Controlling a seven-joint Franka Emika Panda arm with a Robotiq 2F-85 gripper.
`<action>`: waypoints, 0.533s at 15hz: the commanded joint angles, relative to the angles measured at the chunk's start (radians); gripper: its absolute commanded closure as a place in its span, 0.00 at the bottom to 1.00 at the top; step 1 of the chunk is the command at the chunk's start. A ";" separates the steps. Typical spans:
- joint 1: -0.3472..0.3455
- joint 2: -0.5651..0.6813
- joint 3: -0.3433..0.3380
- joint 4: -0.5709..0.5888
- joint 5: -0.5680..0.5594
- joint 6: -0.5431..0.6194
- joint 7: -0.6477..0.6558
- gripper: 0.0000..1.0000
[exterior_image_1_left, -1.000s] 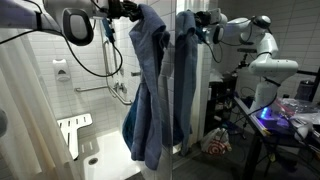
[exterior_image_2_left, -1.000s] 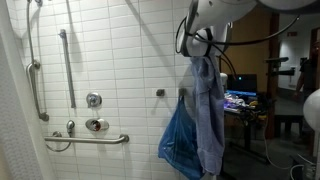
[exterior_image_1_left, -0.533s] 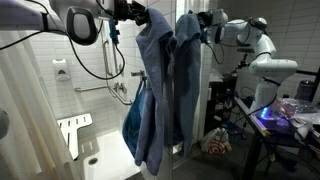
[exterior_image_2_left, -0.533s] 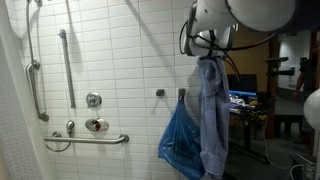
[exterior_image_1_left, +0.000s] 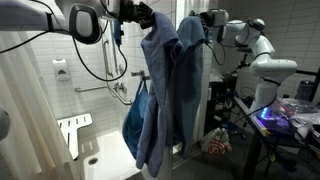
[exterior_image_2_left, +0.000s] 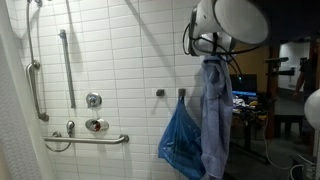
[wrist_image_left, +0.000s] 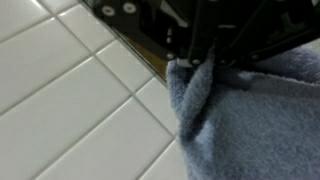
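My gripper (exterior_image_1_left: 140, 17) is shut on the top of a long grey-blue towel (exterior_image_1_left: 160, 90), which hangs straight down from it in a tiled shower stall. In an exterior view the towel (exterior_image_2_left: 214, 110) dangles below the gripper (exterior_image_2_left: 207, 52) beside a bright blue plastic bag (exterior_image_2_left: 180, 140). The wrist view comes in from the top: a bunched fold of the towel (wrist_image_left: 240, 115) fills the right side under the black gripper body, with white wall tiles (wrist_image_left: 70, 110) to the left. The fingertips are hidden in the cloth.
The towel's reflection shows in the mirror beside the stall. On the tiled wall are grab bars (exterior_image_2_left: 88, 139), a shower valve (exterior_image_2_left: 94, 100) and a hose rail (exterior_image_2_left: 69, 65). A folded-down shower seat (exterior_image_1_left: 74, 130) is mounted low. The white robot (exterior_image_1_left: 262, 50) in the mirror is my reflection.
The arm has carried the towel sideways, toward the stall's open edge, in both exterior views. The towel swings slightly below. The gripper has stayed shut on it.
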 joint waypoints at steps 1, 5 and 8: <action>-0.017 -0.007 -0.022 -0.008 -0.031 -0.033 0.072 0.99; -0.039 -0.002 -0.027 -0.003 -0.064 -0.076 0.136 0.99; -0.062 0.008 -0.044 0.004 -0.106 -0.139 0.213 0.99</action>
